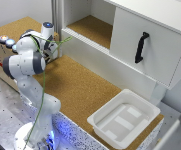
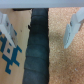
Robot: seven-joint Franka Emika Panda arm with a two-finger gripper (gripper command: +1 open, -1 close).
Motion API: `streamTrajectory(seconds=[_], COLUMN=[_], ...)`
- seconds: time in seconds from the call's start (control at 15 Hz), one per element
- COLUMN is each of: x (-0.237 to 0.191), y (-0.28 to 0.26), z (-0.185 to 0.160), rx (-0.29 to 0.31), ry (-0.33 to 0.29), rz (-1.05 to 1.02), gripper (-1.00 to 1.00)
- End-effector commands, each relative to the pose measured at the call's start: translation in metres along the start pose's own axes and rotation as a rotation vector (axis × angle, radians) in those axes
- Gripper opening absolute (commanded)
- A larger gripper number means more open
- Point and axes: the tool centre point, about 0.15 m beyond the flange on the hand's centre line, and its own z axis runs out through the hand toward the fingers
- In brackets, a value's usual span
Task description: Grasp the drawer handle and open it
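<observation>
One black drawer handle [image 1: 141,47] sits well apart from my gripper [image 2: 42,30], fingers [image 2: 74,27] spread wide, holding nothing.

Probably a robotics lab: robot arm [image 1: 27,65] bolted to perforated metal base [image 1: 2,107], cork worktop [image 1: 82,87], mock white cabinet [image 1: 140,40].

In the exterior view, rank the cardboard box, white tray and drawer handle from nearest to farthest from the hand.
Hand sits at that view's left.
1. Cardboard box, just left of it.
2. Drawer handle, upper right.
3. White tray, lower right; close to the handle's rank.
</observation>
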Motion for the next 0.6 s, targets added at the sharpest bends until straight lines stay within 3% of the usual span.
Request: streamTrajectory(seconds=[0.0, 0.53], x=[0.0066, 0.0023], y=[0.0056, 0.0079], z=[0.015, 0.0236], rx=[0.107, 0.127], ry=[-0.041, -0.059], rz=[-0.022, -0.024], gripper=[-1.0, -1.0])
